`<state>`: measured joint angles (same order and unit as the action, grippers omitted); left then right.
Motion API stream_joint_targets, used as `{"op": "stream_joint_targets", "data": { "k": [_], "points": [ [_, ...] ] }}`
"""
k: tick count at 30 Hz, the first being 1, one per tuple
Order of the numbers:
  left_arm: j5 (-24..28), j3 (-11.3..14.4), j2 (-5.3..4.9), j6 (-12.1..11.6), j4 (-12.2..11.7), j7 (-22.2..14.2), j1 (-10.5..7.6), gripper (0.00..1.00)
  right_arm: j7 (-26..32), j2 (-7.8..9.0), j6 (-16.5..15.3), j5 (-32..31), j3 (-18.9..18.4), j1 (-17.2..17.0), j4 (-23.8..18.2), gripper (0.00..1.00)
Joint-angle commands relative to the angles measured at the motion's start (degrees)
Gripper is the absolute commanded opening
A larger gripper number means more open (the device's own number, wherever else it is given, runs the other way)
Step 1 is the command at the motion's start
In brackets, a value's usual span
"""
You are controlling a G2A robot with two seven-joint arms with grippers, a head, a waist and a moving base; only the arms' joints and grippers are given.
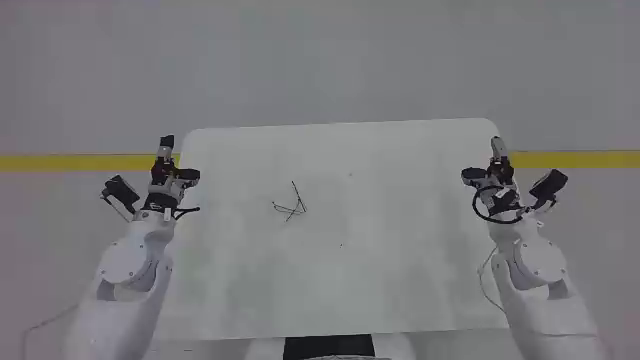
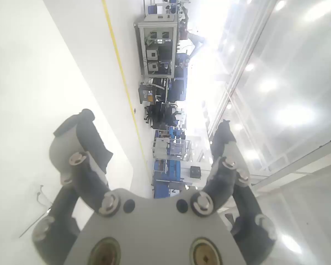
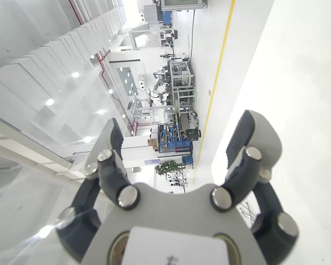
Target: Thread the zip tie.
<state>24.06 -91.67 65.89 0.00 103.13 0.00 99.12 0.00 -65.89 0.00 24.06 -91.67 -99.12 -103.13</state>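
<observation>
Zip tie (image 1: 291, 203) lies loose on the table (image 1: 420, 270), a small tangle of thin dark strands a little left of the frame's centre in the top view. From here I cannot tell whether it is one tie bent over itself or several lying crossed. Nothing touches it.

My left gripper (image 1: 164, 148) hangs at the table's left edge, at middle left of the top view. My right gripper (image 1: 497, 150) mirrors it at the right edge, and both are well apart from the strands. On its own wrist camera the left gripper (image 2: 154, 121) stands spread wide with nothing between its fingers, and the right gripper (image 3: 180, 119) shows the same on its camera.

I judge the task to be at its very start: no pick-up made, no threading begun. The next move calls for bringing one gripper in over the tangle and pinching a single strand close to one end. The other gripper then takes the far end, so that the tail can be steered into the head. The strands look thin and flat against the tabletop (an awkward thing to get fingertips under), so I would come down low, close slowly, and first settle which end is the head.
</observation>
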Motion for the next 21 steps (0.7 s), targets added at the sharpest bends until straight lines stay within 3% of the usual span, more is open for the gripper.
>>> {"op": "stream_joint_targets", "data": {
  "k": [1, 6, 10, 14, 16, 21],
  "points": [
    [0.0, 0.0, 0.00, 0.0, 0.0, 0.0, 0.00, 1.00, 2.6, 0.16, -0.9, -2.6, 0.5, 1.0, -2.1, 1.00],
    [0.0, 0.0, 0.00, 0.0, 0.0, 0.0, 0.00, 1.00, 12.8, 0.58, -1.3, -9.4, 3.1, 6.5, -3.6, 1.00],
    [0.0, 0.0, 0.00, 0.0, 0.0, 0.0, 0.00, 1.00, 20.0, 0.59, -0.1, -15.5, 8.6, 12.6, -3.7, 1.00],
    [0.0, 0.0, 0.00, 0.0, 0.0, 0.0, 0.00, 1.00, 27.5, 0.22, 1.2, -23.3, 17.4, 19.0, -0.8, 1.00],
    [0.0, 0.0, 0.00, 0.0, 0.0, 0.0, 0.00, 1.00, 28.3, 0.03, 1.5, -23.9, 19.0, 20.2, 0.5, 1.00],
    [0.0, 0.0, 0.00, 0.0, 0.0, 0.0, 0.00, 1.00, 28.3, 0.03, 1.5, -23.9, 19.0, 20.2, 0.5, 1.00]
  ]
}}
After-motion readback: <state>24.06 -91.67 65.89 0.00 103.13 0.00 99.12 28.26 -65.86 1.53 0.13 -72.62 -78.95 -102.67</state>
